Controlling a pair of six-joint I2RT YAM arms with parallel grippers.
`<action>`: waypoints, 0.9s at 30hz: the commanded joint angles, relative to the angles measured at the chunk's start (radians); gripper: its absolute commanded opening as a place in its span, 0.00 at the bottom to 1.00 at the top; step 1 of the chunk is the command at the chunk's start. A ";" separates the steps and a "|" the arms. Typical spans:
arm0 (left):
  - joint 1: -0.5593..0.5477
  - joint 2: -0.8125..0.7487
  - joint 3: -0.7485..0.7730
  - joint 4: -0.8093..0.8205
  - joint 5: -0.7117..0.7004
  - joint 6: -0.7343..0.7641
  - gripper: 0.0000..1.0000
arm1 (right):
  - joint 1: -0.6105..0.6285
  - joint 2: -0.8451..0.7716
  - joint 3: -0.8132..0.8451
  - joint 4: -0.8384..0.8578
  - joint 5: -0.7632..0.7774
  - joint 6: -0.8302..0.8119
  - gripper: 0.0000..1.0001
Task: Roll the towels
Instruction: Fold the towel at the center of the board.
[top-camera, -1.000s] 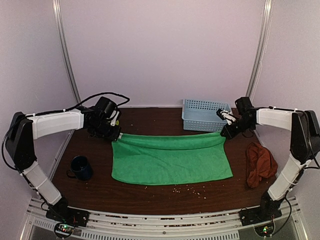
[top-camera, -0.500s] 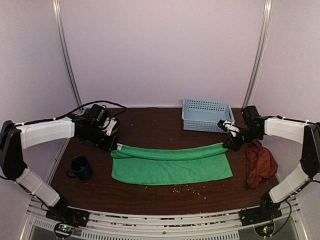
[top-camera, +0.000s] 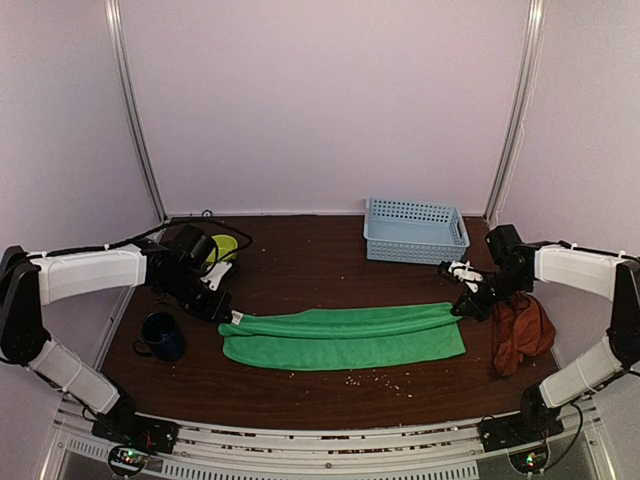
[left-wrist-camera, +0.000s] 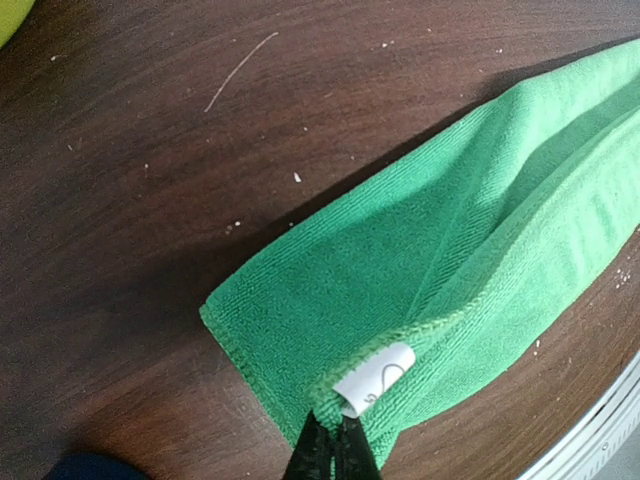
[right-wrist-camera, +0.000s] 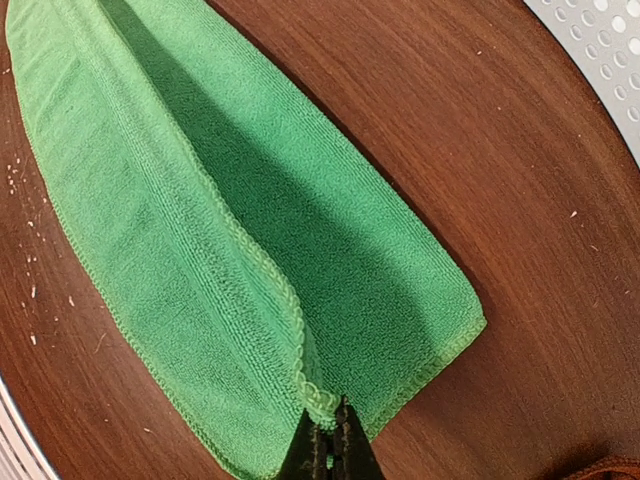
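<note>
Left gripper pinched shut on the label corner of the green towel; right gripper clamped on the opposite corner. Towel lies in front of the basket, half folded. Red towel heaped front-right of basket. Best to lower both corners together, level, so hems align.

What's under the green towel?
The bright green cloth towel lies folded over itself on the dark brown wooden table. Only table shows around it; whatever lies beneath is covered.
</note>
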 joint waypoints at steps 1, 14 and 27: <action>0.007 0.005 0.003 -0.017 0.033 0.021 0.00 | -0.007 -0.014 -0.015 -0.029 -0.004 -0.044 0.00; 0.007 0.054 -0.013 -0.035 -0.001 -0.018 0.00 | -0.008 0.000 -0.070 -0.032 0.043 -0.137 0.00; 0.006 0.014 -0.047 -0.062 -0.015 -0.049 0.00 | -0.041 -0.073 -0.104 -0.089 0.074 -0.229 0.00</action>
